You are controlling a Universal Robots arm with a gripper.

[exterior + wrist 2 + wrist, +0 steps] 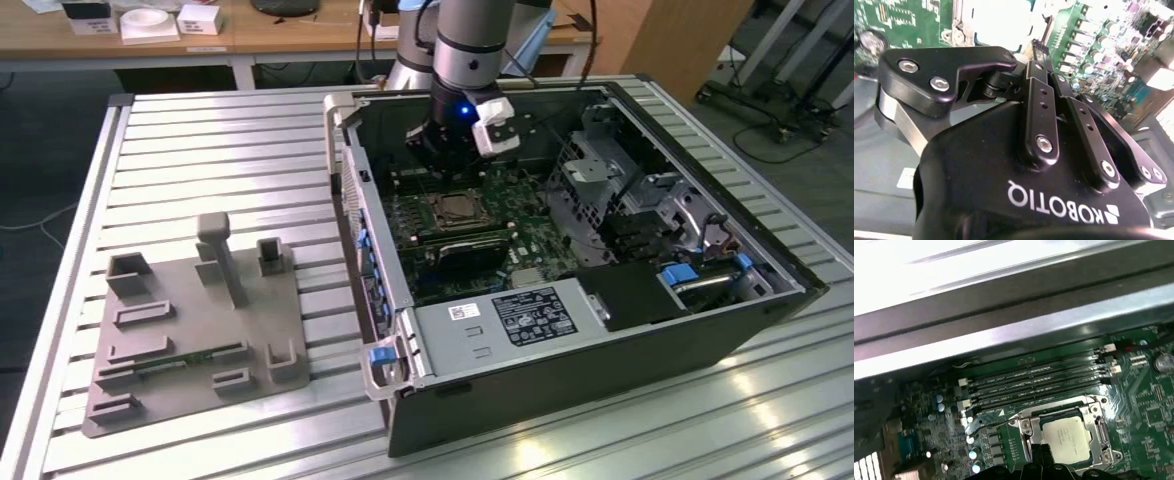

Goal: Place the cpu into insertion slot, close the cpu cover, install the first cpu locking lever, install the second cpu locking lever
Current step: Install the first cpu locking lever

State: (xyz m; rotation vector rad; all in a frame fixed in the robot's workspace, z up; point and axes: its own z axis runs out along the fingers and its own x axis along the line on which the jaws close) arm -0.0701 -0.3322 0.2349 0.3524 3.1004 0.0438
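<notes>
One robot arm is seen reaching down into an open computer case (pixel 363 215) that lies on a slatted metal worktop (pixel 214 150). Inside the case, the insertion slot (pixel 1023 426) is set into a green circuit board (pixel 1149 410). The cpu (pixel 1069 436) is seated flat in the insertion slot, its pale silver top face turned upward; in the exterior view the cpu (pixel 459 208) is seen as a small pale square. The cpu cover (pixel 1093 411) is laid down flat over the insertion slot, and the cpu's face is framed by its square window. Whether the locking levers are latched cannot be told. The gripper (pixel 1040 456) is held just above the edge of the insertion slot, on the side toward the memory slots (pixel 1034 377), which run in a row of long narrow strips just beside the insertion slot. In the second wrist view the gripper (pixel 1030 50) is shown clenched, its black fingers (pixel 1040 100) drawn together, and nothing can be made out between them. In the exterior view the gripper (pixel 449 176) is seen hanging upright directly over the insertion slot's far edge. Well apart from the insertion slot, outside the case toward the exterior view's left, a grey fixture plate (pixel 187 335) with raised blocks is laid on the worktop.
</notes>
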